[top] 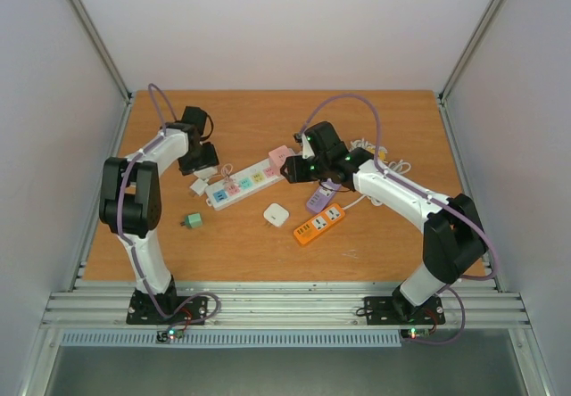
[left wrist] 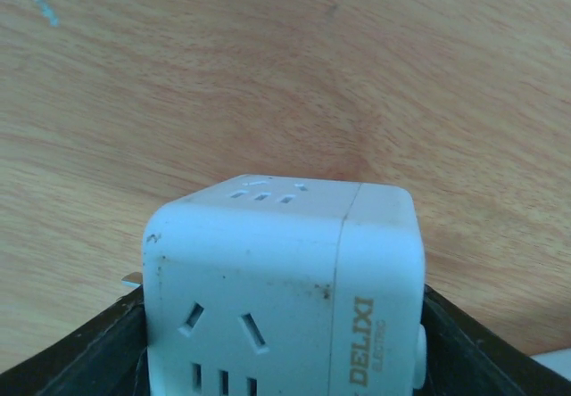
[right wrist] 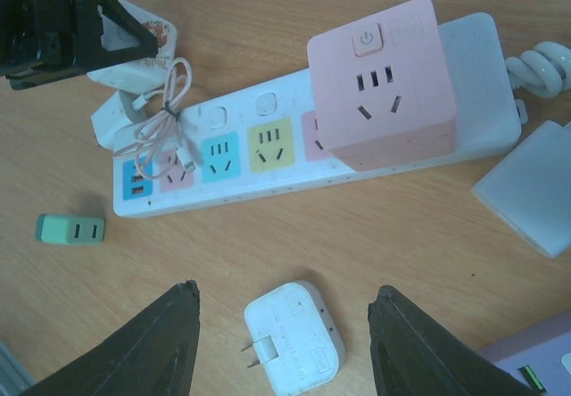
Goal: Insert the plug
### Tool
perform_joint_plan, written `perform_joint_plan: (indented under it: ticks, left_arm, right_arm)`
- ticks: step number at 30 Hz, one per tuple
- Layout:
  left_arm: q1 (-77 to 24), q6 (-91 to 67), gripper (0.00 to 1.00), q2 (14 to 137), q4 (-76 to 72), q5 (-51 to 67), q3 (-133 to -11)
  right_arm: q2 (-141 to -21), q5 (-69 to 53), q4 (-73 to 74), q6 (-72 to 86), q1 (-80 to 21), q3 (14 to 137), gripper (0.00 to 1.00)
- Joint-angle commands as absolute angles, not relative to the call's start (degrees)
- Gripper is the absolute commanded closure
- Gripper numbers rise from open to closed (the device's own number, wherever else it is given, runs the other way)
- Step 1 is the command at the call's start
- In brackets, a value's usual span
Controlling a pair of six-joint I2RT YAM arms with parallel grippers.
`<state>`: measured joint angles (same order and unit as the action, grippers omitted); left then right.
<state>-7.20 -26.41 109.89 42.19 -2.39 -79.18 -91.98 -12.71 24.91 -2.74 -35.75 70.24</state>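
Reaching in over the power strip [top: 245, 180], the right gripper [right wrist: 284, 287] hangs tilted down with jaws spread, gripping nothing. The white plug [right wrist: 293, 342] lies flat just in front of the strip, between the fingertips in the wrist view. The left gripper [left wrist: 284, 298] is low past the strip's far-left end, a white cube socket [left wrist: 268, 253] between its fingers; clamped or not, cannot tell. A pink cube adapter [right wrist: 382, 84] sits plugged into the strip's right end.

White power strip [right wrist: 477, 75] with pastel sockets — pink cube adapter [right wrist: 384, 84], mint-green adapter [right wrist: 70, 228], orange strip [top: 318, 225].
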Motion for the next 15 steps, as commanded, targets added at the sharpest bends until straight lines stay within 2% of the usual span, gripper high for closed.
perform_joint_plan:
  ticks: [1,8,13,15]
  left_arm:
    - [-7.1,-27.2,0.44,106.8,41.1,-7.9,-78.1]
    - [-7.0,-29.1,0.48,101.4,36.9,-10.0,-74.7]
    - [-7.0,-29.6,0.48,97.1,36.2,-4.5,-74.4]
    - [-7.0,-30.2,0.48,94.8,35.5,1.1,-73.9]
  right_arm:
    - [-91.3,-13.3,25.4,-2.0,-36.4,71.6,0.47]
    - [-90.1,-13.2,25.7,-2.0,-36.7,71.2,0.47]
    - [-88.5,-12.3,25.2,-3.0,-36.8,70.6,0.47]
    - [-87.2,-10.4,24.9,-4.5,-36.8,70.1,0.47]
